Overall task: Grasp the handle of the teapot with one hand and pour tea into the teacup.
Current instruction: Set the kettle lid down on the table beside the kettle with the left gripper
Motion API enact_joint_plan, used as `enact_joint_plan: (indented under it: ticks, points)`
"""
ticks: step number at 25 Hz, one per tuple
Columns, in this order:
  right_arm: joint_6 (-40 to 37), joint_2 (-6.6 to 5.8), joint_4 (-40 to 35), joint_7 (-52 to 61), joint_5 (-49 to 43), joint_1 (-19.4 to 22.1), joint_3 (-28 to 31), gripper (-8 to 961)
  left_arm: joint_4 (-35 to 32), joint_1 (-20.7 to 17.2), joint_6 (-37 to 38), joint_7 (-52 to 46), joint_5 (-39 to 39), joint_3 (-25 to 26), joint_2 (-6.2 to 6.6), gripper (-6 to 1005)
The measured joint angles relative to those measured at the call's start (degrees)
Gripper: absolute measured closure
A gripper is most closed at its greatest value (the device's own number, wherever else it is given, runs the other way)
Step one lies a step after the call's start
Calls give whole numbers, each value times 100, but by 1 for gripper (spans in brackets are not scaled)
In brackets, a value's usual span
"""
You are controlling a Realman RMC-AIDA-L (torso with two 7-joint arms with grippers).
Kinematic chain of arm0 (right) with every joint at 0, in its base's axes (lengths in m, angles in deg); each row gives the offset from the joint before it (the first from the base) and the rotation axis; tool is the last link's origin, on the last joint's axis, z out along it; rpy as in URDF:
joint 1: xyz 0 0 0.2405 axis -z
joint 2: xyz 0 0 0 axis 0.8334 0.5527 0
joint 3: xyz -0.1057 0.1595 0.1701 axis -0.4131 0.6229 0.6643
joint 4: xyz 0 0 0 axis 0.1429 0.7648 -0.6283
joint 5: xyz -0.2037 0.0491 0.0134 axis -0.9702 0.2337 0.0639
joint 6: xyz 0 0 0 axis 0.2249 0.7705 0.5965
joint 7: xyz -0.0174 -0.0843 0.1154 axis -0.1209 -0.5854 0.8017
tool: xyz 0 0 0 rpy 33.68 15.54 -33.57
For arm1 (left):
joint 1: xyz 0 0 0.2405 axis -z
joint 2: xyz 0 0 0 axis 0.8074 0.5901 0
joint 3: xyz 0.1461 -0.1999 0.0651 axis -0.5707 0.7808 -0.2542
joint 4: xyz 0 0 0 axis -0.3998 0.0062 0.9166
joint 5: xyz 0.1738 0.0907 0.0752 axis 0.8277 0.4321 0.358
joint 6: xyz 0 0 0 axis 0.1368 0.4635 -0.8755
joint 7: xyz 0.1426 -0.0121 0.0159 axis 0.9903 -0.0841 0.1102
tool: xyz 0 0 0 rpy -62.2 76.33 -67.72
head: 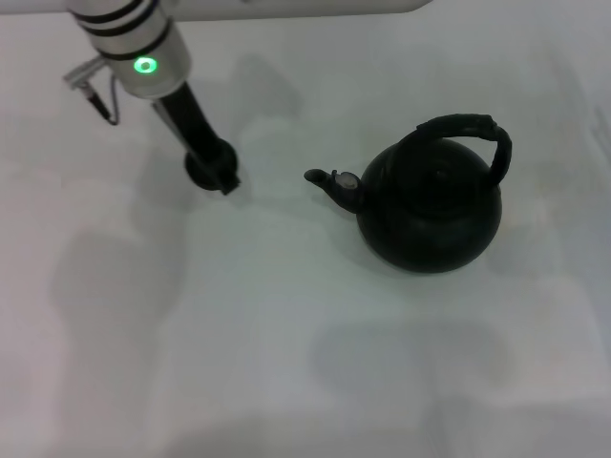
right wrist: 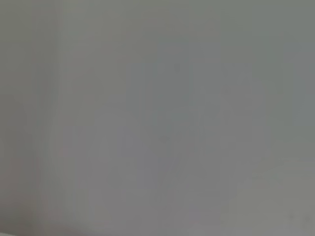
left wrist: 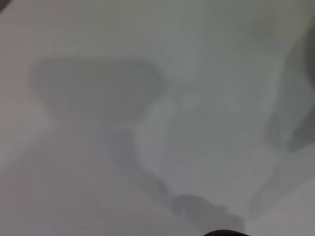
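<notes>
Teapot (head: 430, 215) on the white table (head: 286, 363), right of centre, spout (head: 329, 183) pointing toward the teacup (head: 208, 170). Bulbous, matte black, likely heavy and rigid; best taken at the crown of the arched, ribbed handle (head: 465, 126). The left gripper (head: 221, 174) stands at the teacup; whether its pincer is apart or together cannot be told. The right gripper is not visible.

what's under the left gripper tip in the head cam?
The left gripper stands at the teacup, a small dark round shape against the white table. The fingers cover most of the cup; its inside can't be seen.
</notes>
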Motion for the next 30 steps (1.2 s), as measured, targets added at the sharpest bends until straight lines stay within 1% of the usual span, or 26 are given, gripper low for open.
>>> enact_joint_plan:
  ticks: [2, 7, 12, 23, 28, 30]
  points:
    - [-8, 0, 27, 1, 4, 7, 0, 139, -11, 45, -9, 61, -376, -282, 2, 296]
    - [-63, 0, 82, 3, 31, 13, 0, 139, -7, 62, -72, 150, -547, -424, -7, 296]
    - [-85, 0, 89, 4, 41, 15, 0, 138, 26, -5, -132, 154, -867, -853, -20, 296]
    - [-85, 8, 113, 3, 37, -10, 0, 138, 23, -149, -128, 220, -1131, -995, -47, 297]
    - [-85, 7, 112, 3, 42, -12, 0, 138, 28, -228, -10, 100, -1419, -1524, -52, 297]
    - [-86, 4, 111, 3, 42, -11, 0, 138, 28, -230, 15, 82, -1422, -1550, -51, 297]
